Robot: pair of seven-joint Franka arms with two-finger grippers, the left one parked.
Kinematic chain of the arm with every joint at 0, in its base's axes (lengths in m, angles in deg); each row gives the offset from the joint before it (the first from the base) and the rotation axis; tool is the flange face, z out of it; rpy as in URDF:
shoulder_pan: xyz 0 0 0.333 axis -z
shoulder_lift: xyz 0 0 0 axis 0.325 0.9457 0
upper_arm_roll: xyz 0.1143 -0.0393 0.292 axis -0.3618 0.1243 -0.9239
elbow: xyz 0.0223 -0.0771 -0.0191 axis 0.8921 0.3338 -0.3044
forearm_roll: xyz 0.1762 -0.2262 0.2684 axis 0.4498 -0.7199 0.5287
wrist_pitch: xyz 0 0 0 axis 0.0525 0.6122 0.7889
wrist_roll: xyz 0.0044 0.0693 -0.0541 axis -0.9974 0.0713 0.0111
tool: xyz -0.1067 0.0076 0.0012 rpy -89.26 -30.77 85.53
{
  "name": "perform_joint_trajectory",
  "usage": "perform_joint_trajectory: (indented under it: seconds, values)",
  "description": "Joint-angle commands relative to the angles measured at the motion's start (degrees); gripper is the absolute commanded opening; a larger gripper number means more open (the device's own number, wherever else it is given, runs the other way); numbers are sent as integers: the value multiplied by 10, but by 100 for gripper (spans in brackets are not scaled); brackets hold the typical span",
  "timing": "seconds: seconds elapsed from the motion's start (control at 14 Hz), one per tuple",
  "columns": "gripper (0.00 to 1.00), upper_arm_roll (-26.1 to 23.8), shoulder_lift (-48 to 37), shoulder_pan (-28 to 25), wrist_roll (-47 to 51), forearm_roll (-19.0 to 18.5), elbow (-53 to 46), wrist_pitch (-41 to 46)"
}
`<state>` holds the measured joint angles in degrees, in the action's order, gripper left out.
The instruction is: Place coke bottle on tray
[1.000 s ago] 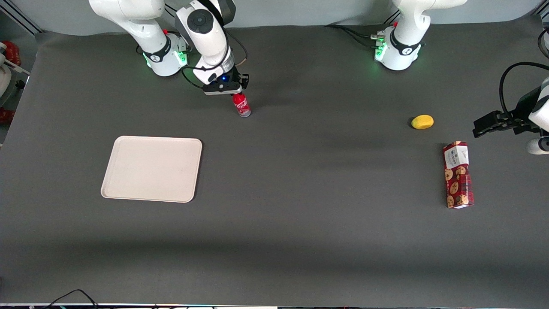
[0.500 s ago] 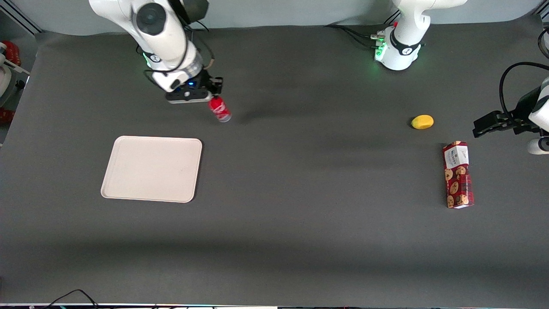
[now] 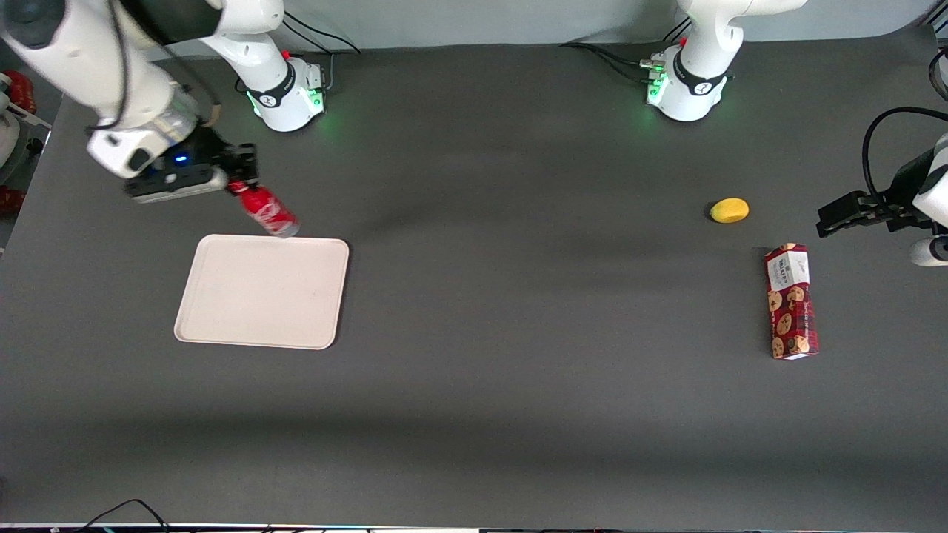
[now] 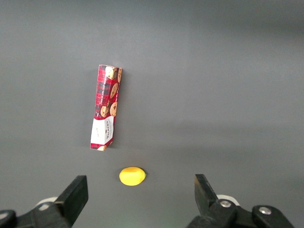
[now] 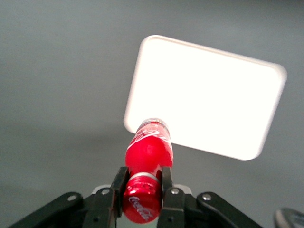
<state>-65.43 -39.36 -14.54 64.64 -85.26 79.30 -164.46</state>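
The coke bottle is hanging about upright in the air, its red cap held in the gripper and its clear base pointing down toward the tray. The jaws are pinching the bottle near its cap end, as the right wrist view is showing, with one finger pressing on each side of the coke bottle. In the front view the base is appearing just over the tray edge lying farther from the camera, so the bottle is probably not yet fully above the tray.

Risks, as judged from this pose: the grip is sitting high on a slim, smooth bottle, so the bottle may be swinging or slipping during travel; a release at this height is likely to tip the bottle, letting it roll off the low rim; a descent begun too early may be setting the base on the rim or on the dark table mat instead.

A yellow lemon-like fruit and a red cookie box are lying well apart, toward the parked arm's end of the table, and are posing no obstruction
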Motion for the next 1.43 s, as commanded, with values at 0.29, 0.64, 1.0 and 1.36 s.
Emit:
perform_joint_trajectory:
  seconds: [0.29,0.64,1.0,1.36]
  values:
    - [0,151,58,-2,-214,-88,8,-54]
    - [0,219,116,0,-306,-90,59,-197]
    - [0,230,161,1,-321,-89,82,-277]
    - [0,230,190,1,-312,-81,91,-313]
